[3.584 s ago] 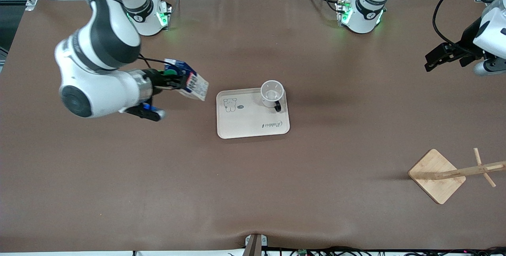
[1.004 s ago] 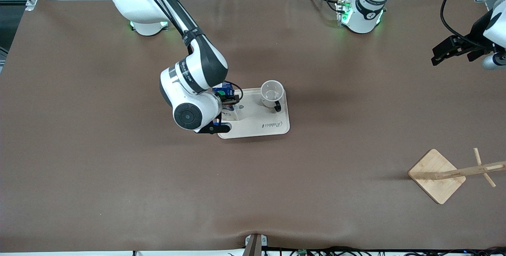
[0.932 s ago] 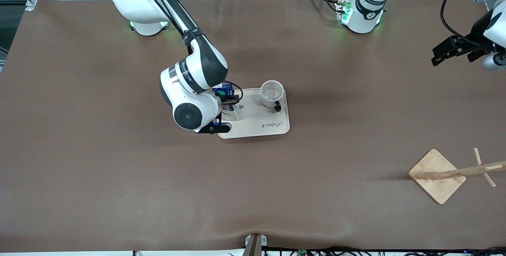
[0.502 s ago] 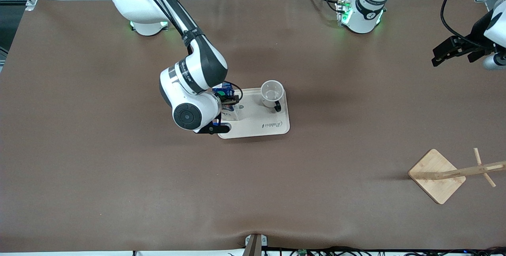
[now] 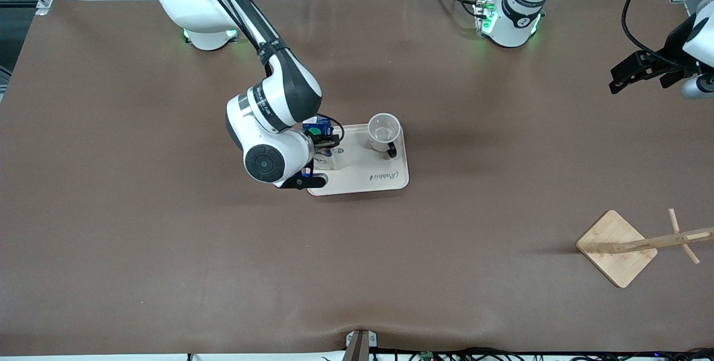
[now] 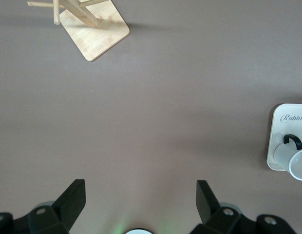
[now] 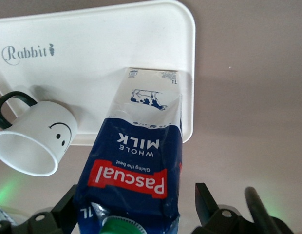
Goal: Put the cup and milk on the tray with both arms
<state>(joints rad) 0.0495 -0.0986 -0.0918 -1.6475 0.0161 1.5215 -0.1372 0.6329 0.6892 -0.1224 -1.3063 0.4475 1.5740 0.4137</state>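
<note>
1. brown worktop (image 5: 167, 249) is spread under both arms.
2. the milk (image 7: 136, 165) is stood on the tray (image 5: 357, 174) at the right arm's end; the right tool (image 5: 323, 140) is seen spread either side of its top, not clamped.
3. the cup (image 5: 384, 132) is set upright on the tray's other end.
4. the left tool (image 6: 139, 204) is held spread apart over bare worktop, waiting.
5. a wooden rack (image 5: 619, 246) is stood nearer the front camera.

A wooden rack (image 5: 625, 246) stands upright on the brown table (image 5: 167, 249).
</note>
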